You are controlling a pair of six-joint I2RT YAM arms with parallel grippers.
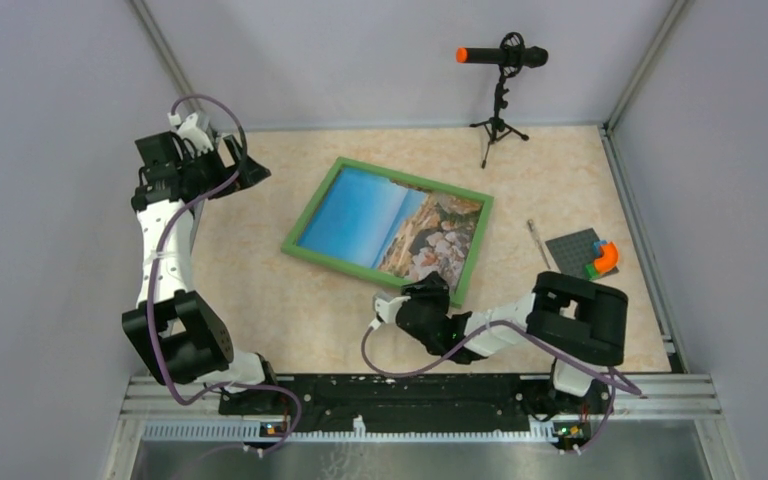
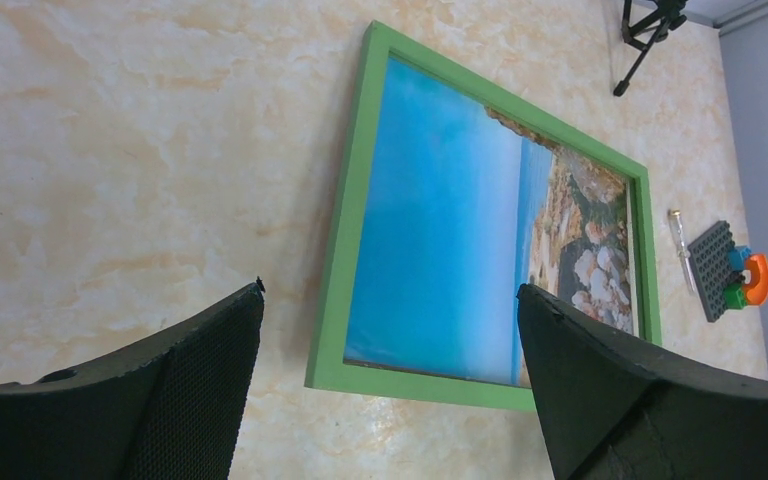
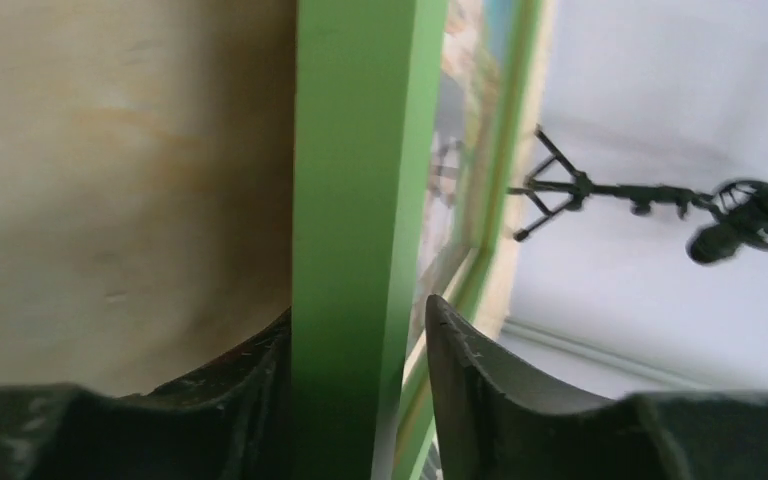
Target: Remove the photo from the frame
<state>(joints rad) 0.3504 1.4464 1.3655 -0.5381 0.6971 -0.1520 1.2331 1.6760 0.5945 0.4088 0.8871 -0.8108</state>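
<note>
We see the frame (image 1: 410, 179) lying face up and askew at mid-tabletop (image 1: 260, 300), with the photo (image 1: 380, 215) still seated inside its green border. The right end effector (image 3: 358, 320) straddles the frame's corner nearest the near edge. One finger touches the border and a thin gap shows at the other, so it is not gripping. The left end effector (image 2: 390, 310) hangs near the far left corner, fingers spread wide and holding nothing.
</note>
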